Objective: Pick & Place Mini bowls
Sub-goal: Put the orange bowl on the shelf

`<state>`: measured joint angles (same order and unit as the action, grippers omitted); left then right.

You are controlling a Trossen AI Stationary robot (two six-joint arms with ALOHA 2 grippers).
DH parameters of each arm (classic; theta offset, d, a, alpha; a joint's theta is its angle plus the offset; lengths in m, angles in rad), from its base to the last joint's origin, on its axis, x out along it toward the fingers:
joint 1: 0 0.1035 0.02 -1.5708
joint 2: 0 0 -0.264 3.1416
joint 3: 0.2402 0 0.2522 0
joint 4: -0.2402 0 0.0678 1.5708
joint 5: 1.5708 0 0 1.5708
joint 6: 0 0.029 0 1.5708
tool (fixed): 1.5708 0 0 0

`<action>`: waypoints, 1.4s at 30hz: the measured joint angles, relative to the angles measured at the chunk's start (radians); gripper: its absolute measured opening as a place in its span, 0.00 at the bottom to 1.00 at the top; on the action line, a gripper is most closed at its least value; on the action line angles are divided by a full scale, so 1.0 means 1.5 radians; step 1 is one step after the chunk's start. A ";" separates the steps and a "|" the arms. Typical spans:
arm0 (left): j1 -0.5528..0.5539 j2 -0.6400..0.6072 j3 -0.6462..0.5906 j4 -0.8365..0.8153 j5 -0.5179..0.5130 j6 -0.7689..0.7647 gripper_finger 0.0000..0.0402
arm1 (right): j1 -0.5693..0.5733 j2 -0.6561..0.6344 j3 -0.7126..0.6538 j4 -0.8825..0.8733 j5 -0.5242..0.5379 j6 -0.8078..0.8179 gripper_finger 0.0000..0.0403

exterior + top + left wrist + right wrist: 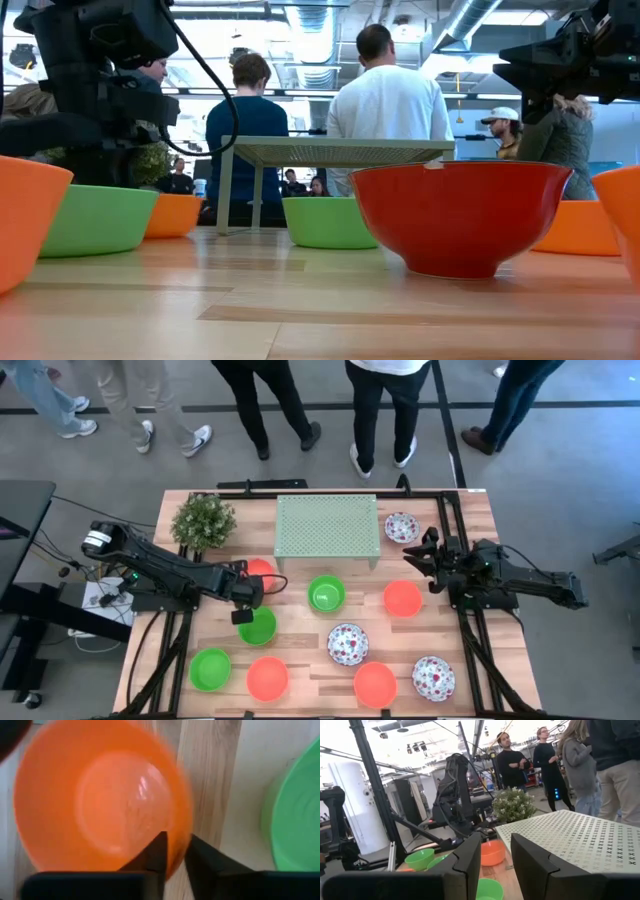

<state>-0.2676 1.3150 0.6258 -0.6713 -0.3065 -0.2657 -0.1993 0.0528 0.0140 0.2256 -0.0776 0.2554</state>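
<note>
Tabletop (300,685): wooden, carries mesh rack (327,525) at far edge, potted plant (203,520) beside it. Mini bowls spread over near half: green (326,594), orange (402,598), speckled (347,644) among others. Left claw (173,851): low beside rack's left corner, fingers pinching rim of orange bowl (97,802), green bowl (259,626) just beside. Right claw (495,851): raised at right edge near speckled bowl (401,527), fingers spread, holding nothing.
</note>
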 joint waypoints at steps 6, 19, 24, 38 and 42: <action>-0.003 -0.044 0.000 0.003 0.000 0.000 0.02 | 0.000 0.000 0.001 -0.001 0.000 0.000 0.26; -0.075 -0.107 0.133 0.000 -0.020 0.006 0.02 | 0.002 0.000 0.002 -0.005 0.000 0.006 0.26; -0.102 -0.100 0.201 0.000 -0.023 0.054 0.02 | 0.002 0.000 0.002 -0.006 0.000 0.006 0.26; 0.006 -0.032 0.386 -0.104 -0.007 0.184 0.02 | 0.001 0.000 0.003 0.001 0.000 0.003 0.26; 0.081 0.010 0.423 -0.115 0.015 0.262 0.02 | 0.001 0.000 0.003 0.008 0.000 0.000 0.26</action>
<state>-0.1466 1.3301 1.2602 -0.8444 -0.2833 0.1275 -0.1986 0.0532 0.0185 0.2383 -0.0776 0.2553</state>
